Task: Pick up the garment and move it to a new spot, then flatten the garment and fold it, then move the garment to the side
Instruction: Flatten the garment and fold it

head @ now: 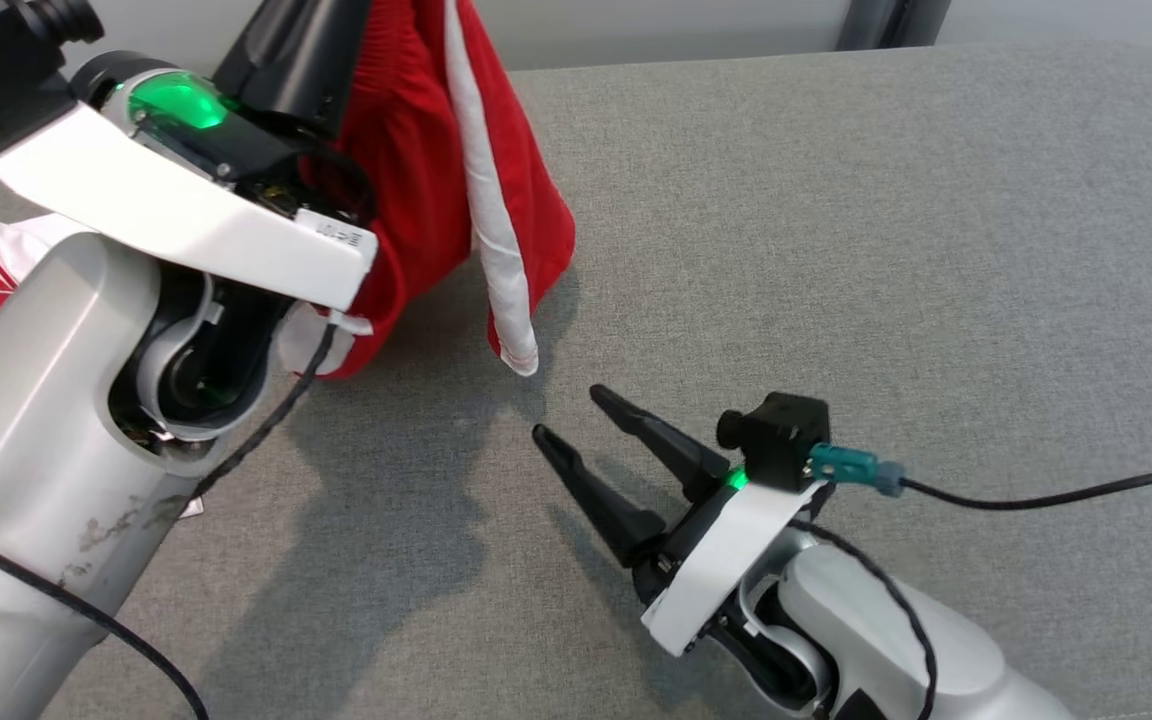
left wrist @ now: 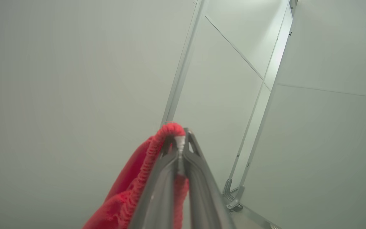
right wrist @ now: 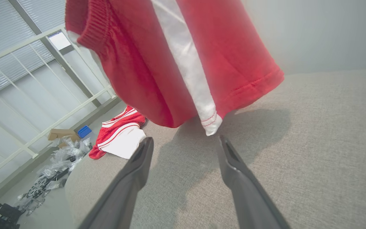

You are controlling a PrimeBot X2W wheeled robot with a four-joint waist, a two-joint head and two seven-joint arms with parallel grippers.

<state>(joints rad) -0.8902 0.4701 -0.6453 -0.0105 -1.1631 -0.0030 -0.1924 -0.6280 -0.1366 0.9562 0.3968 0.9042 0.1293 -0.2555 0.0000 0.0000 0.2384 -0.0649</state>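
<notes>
Red shorts with a white side stripe (head: 406, 160) hang over the grey fabric-covered counter (head: 886, 250), far left. Their elastic waistband is pinched in the left end effector (left wrist: 180, 143). The right end effector (head: 564, 411) is spread and empty, near the dangling hem. Pick-up looks done. Setting down, flattening, folding and shifting aside remain. Another red-and-white garment (right wrist: 119, 136) lies at the left edge.

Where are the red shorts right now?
The red shorts hang at the head view's upper left, held by the left gripper over the grey cushion, the open right gripper close by.
</notes>
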